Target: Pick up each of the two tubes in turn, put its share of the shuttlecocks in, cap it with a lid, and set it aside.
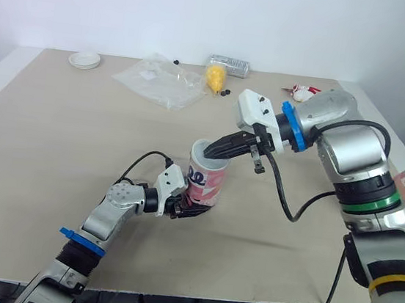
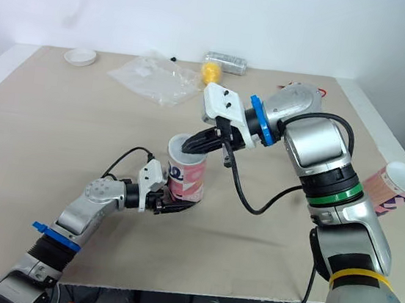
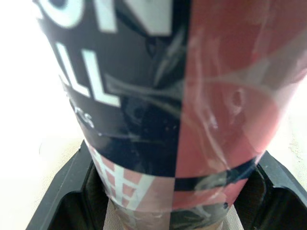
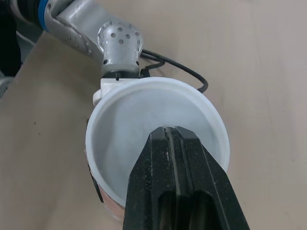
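**Tube gripped low on the left, right fingertips at its mouth**

The tube (image 1: 206,180) stands upright on the table (image 1: 55,148), pink, white and dark-banded, with its white mouth open upward. Your left gripper (image 1: 189,210) is clamped round its lowest part; in the left wrist view the black fingers (image 3: 57,196) sit on either side of the tube wall, close to its foot. Your right gripper (image 1: 212,151) reaches in from the other side and above; its two fingers are pressed flat together with nothing visible between them, and the tips hang at the tube's rim. From the right wrist view you look straight down over the closed fingers into the white inside of the tube.

Out past your right arm's elbow, at the table's right edge, a second tube (image 2: 394,186) leans with its white mouth up; you cannot tell what carries it. Beyond the right gripper, toward the far edge, lies a crumpled clear plastic bag (image 1: 160,78); just beside it sit a yellow object (image 1: 214,77) and a clear container (image 1: 229,65) on its side. A white lid (image 1: 86,59) rests at the far left corner, well apart from both grippers.
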`<state>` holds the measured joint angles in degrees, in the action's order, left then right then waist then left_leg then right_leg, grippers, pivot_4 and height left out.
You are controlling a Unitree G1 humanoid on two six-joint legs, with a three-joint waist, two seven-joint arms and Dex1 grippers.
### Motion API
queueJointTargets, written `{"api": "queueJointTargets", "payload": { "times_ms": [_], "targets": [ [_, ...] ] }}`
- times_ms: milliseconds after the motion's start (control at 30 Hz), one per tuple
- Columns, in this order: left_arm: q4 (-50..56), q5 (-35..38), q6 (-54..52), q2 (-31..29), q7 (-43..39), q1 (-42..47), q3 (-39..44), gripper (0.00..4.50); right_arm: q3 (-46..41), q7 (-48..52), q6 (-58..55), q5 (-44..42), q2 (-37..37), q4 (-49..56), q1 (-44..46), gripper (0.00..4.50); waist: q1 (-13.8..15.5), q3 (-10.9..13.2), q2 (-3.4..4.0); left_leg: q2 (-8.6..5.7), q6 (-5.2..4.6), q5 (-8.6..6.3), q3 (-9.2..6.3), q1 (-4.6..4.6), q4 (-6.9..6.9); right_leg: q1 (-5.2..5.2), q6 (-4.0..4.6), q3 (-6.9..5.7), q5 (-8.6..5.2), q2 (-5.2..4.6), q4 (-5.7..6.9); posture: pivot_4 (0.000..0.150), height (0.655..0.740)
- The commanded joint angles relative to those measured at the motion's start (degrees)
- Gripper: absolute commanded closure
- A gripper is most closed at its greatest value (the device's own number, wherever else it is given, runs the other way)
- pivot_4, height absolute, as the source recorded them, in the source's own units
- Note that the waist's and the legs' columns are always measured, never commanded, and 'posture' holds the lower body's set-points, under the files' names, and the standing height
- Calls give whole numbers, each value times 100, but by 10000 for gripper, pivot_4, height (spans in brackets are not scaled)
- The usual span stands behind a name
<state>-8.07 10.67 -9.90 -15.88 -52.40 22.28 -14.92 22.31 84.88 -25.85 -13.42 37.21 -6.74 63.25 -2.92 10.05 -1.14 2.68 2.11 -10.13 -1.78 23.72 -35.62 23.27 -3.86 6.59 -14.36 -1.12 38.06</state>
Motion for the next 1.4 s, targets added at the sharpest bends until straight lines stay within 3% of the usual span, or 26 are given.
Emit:
{"api": "queueJointTargets", "payload": {
  "times_ms": [33,600,867,1100,1400],
  "targets": [
    [-310,-143,-225,-74,98,-150,-55,15131,291,192,-15,217,-69,28,-19,44403,-1,-2,0,0,0,0,0,0,0,0,0,0,0,0,0,1500,7400],
    [-410,-140,-191,-44,129,-107,-24,15131,957,545,-518,994,-245,-239,290,44403,-18,-68,9,0,8,-5,2,-42,11,0,10,0,-2,-5,-1,1500,7400],
    [-419,-129,-190,-42,145,-98,-27,15131,1049,632,-469,1139,-265,-330,323,44403,-38,-129,-21,0,16,-10,3,-46,16,0,16,-4,-9,-10,-4,1500,7400],
    [-402,-112,-189,-55,140,-102,7,15131,-420,477,-1465,-246,-691,-485,584,44403,-57,-121,-24,-1,16,-10,3,-42,20,3,18,-6,-9,-12,-4,1500,7400],
    [-388,-96,-158,-97,99,-81,39,15131,-1960,-27,-1243,-1028,-34,-694,217,44403,5,-109,-24,-3,14,-10,-6,13,23,17,15,-15,-19,-11,-11,1500,7400]
  ]
}}
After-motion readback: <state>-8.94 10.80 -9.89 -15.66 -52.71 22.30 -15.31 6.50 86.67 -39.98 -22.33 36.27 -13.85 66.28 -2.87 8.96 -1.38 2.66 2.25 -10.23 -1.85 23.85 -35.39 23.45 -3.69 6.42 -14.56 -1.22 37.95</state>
